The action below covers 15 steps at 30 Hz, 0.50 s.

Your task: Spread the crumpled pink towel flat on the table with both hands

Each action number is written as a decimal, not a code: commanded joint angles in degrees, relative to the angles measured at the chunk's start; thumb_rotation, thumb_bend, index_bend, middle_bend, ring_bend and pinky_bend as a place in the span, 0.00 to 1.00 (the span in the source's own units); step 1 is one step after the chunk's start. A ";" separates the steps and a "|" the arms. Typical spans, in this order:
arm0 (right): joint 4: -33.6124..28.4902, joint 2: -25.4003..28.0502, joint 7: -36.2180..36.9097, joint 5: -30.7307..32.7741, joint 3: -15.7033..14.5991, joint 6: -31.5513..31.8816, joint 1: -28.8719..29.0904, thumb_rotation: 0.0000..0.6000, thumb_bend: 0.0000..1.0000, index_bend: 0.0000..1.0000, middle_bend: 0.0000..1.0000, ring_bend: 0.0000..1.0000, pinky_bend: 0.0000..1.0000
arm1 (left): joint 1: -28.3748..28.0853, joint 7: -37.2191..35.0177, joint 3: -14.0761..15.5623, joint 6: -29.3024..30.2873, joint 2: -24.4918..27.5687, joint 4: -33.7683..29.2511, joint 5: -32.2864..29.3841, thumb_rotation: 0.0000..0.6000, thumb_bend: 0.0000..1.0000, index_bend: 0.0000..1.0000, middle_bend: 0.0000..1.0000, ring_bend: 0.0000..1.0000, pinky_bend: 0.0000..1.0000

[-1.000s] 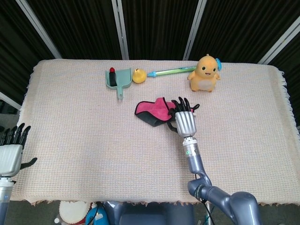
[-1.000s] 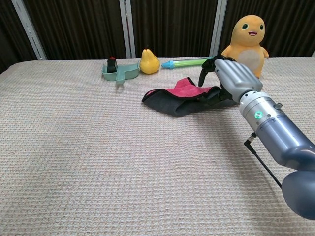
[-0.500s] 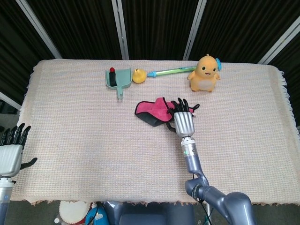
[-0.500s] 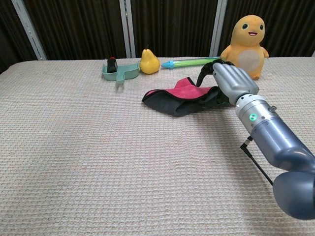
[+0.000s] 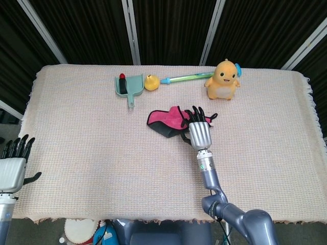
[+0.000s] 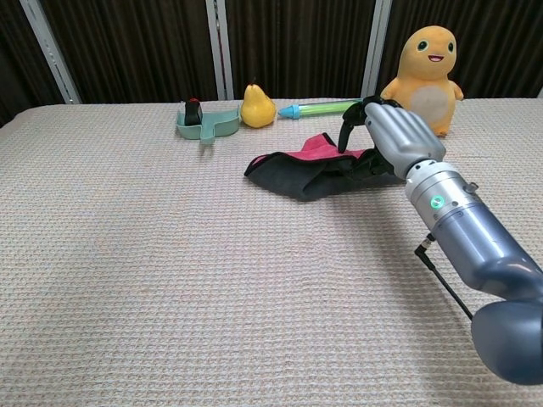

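Head view entry: the right hand [image 5: 200, 130] was recorded at the right end of the pink towel [image 5: 166, 120], fingers curled down onto the cloth. Against the frames from a second before, the hand was found shifted slightly toward the towel, and in the chest view the fingertips [image 6: 347, 127] were seen hooked further over the raised pink fold. Whether cloth was truly pinched could not be told. The towel was still bunched, dark underside showing, outline barely altered; spreading was judged not yet begun.

Left hand [image 5: 12, 166]: noted off the bench's near-left corner, fingers upright and apart, nothing held, position unchanged. It was well apart from the towel, so the two-handed step was judged some way off.

Towel location: about mid-bench, slightly toward the far edge.

Room and edges: bare bench cloth [image 5: 92, 153] was noted to the left of and nearer than the towel, ample for laying flat. Along the far edge were listed a green dustpan [image 5: 129, 86], a yellow pear toy [image 5: 150, 82], a green tube [image 5: 186, 77] and an orange plush [image 5: 223, 80], the plush lying near the right hand.
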 commanded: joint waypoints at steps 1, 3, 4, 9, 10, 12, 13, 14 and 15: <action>-0.02 0.03 -0.15 0.18 0.12 -0.27 0.14 1.00 0.40 0.53 0.23 0.06 0.04 | 0.02 0.03 0.06 0.11 0.02 -0.14 0.15 1.00 0.00 0.00 0.00 0.00 0.00; -0.03 -0.01 -0.30 0.31 0.05 -0.60 0.11 1.00 0.40 0.53 0.23 0.06 0.04 | 0.04 0.04 0.09 0.14 0.05 -0.22 0.19 1.00 0.00 0.00 0.00 0.00 0.00; 0.01 -0.02 -0.41 0.32 -0.02 -0.68 0.09 1.00 0.41 0.53 0.23 0.06 0.04 | 0.04 0.05 0.11 0.14 0.05 -0.26 0.21 1.00 0.00 0.00 0.00 0.00 0.00; -0.16 0.08 -0.52 0.28 -0.37 -0.94 -0.09 1.00 0.49 0.57 0.23 0.06 0.04 | 0.05 0.07 0.14 0.10 0.09 -0.32 0.19 1.00 0.00 0.00 0.00 0.00 0.00; -0.18 0.14 -0.53 0.20 -0.48 -0.91 -0.14 1.00 0.52 0.58 0.23 0.06 0.04 | 0.04 0.08 0.15 0.08 0.08 -0.32 0.19 1.00 0.00 0.00 0.00 0.00 0.00; -0.27 0.26 -0.50 0.05 -0.68 -0.76 -0.27 1.00 0.55 0.59 0.23 0.06 0.04 | 0.02 0.06 0.16 0.05 0.08 -0.34 0.21 1.00 0.00 0.00 0.00 0.00 0.00; -0.38 0.36 -0.45 -0.01 -0.77 -0.70 -0.34 1.00 0.56 0.60 0.23 0.06 0.04 | 0.03 0.07 0.20 0.05 0.08 -0.32 0.24 1.00 0.00 0.00 0.00 0.00 0.00; -0.47 0.45 -0.46 -0.03 -0.82 -0.67 -0.41 1.00 0.56 0.60 0.23 0.06 0.04 | 0.02 0.10 0.21 0.03 0.08 -0.31 0.25 1.00 0.00 0.00 0.00 0.00 0.00; -0.68 0.62 -0.43 -0.03 -0.86 -0.65 -0.52 1.00 0.56 0.60 0.23 0.06 0.04 | 0.00 0.13 0.23 0.00 0.07 -0.31 0.26 1.00 0.00 0.00 0.00 0.00 0.00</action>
